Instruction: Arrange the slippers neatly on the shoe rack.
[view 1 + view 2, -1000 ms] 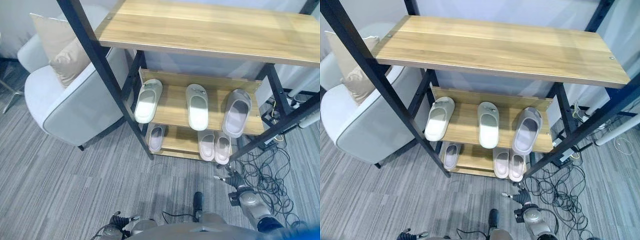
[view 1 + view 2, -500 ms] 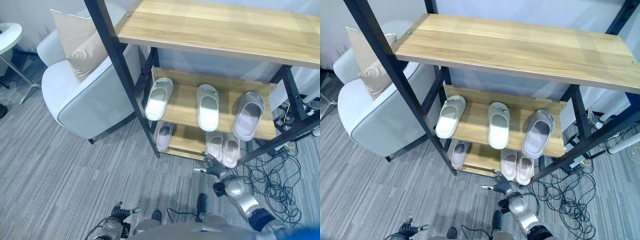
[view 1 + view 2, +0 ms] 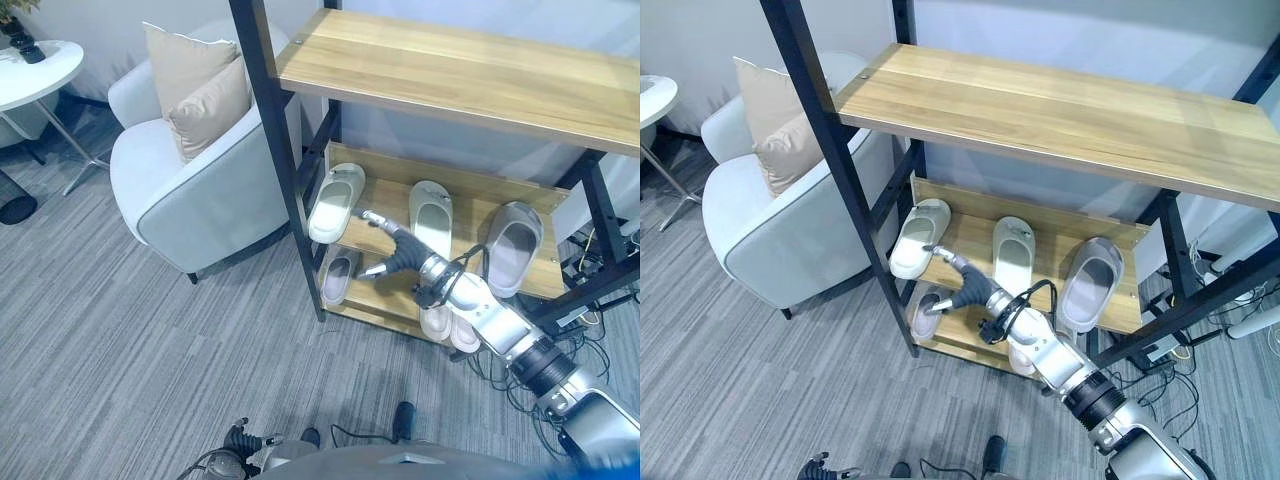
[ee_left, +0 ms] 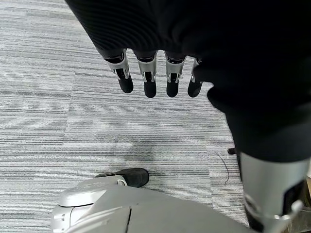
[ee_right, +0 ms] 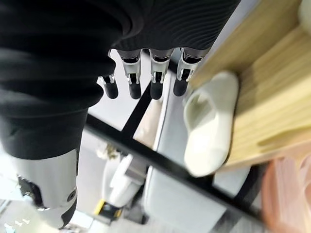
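Right robot hand [image 3: 398,254], fingers spread, holding nothing | just right of leftmost white slipper [image 3: 336,202] on middle shelf [image 3: 380,215] | slipper lengthwise near-to-far, heel overhanging near edge | left robot hand [image 4: 155,73] relaxed, low over floor

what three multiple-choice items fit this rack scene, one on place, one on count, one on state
1. Where is the right robot hand?
A. on the top shelf
B. in front of the middle shelf, near the white slipper at its left end
C. on the armchair

2. How many slippers lie on the middle shelf?
A. one
B. three
C. five

3. What state is the right robot hand in?
A. open, holding nothing
B. shut on a slipper
C. shut on a pillow

Answers: 1 B, the robot hand reaches in beside the left slipper. 2 B, two white and one grey. 3 A, fingers spread, nothing held.
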{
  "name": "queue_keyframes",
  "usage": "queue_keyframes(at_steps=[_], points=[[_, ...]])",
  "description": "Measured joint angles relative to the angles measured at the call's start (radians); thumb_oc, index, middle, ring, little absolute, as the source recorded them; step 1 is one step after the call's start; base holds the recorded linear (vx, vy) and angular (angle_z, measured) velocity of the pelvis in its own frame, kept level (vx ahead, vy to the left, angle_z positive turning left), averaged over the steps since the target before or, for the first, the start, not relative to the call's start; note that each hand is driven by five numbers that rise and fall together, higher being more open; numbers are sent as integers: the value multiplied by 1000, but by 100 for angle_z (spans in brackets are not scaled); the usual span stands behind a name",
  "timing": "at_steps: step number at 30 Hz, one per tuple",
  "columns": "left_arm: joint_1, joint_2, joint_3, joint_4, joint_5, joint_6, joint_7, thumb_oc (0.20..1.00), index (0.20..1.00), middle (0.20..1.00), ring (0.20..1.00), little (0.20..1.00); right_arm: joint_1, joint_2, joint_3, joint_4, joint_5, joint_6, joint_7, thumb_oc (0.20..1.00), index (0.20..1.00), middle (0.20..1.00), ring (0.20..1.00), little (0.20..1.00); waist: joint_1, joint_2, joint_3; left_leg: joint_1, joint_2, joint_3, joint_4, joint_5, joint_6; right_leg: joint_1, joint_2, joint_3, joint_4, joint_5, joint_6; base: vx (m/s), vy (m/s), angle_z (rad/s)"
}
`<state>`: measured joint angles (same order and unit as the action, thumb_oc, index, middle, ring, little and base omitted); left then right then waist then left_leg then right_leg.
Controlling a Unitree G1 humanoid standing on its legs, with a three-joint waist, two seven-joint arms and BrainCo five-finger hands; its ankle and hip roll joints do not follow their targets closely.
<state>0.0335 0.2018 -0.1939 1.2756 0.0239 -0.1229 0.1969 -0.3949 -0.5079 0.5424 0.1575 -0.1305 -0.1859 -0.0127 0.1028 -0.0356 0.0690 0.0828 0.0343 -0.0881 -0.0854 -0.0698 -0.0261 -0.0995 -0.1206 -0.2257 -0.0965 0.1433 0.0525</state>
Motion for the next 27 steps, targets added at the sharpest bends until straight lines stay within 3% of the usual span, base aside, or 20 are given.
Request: queue_keyframes(at_steps=[5, 16, 20, 27], points=[[5, -1, -3, -16, 8, -12, 3, 1000, 1000, 1000, 1000, 1000, 0, 5, -114, 192, -162, 22, -167, 1000, 1000, 1000, 1000, 1000, 1, 1, -1, -26, -1, -5, 2, 5, 1, -22, -2, -5, -2, 2, 1, 13, -5, 4], [-6, 0, -4, -19, 8, -20, 12, 1000, 1000, 1000, 1000, 1000, -66, -74, -220, 391, -286, 80, -406, 1000, 1000, 1000, 1000, 1000, 19, 32, 22, -88, -5, -30, 19, 10, -2, -61, -6, -32, -2, 6, 0, -3, -3, 6], [-20, -1, -25, -35, 6, -23, 34, 1000, 1000, 1000, 1000, 1000, -123, -81, -220, 485, -282, 102, -435, 1000, 1000, 1000, 1000, 1000, 25, 45, 46, -103, -7, -36, 19, 14, -4, -73, -6, -35, 2, 10, -2, -1, -1, 5], [-57, -1, -41, -35, -5, -41, 47, 1000, 1000, 1000, 1000, 1000, -249, -91, -210, 597, -237, 119, -465, 1000, 1000, 1000, 1000, 1000, 22, 32, 77, -175, -21, -36, 48, 16, -4, -129, -18, -35, 2, 25, -4, -12, 5, 1]])
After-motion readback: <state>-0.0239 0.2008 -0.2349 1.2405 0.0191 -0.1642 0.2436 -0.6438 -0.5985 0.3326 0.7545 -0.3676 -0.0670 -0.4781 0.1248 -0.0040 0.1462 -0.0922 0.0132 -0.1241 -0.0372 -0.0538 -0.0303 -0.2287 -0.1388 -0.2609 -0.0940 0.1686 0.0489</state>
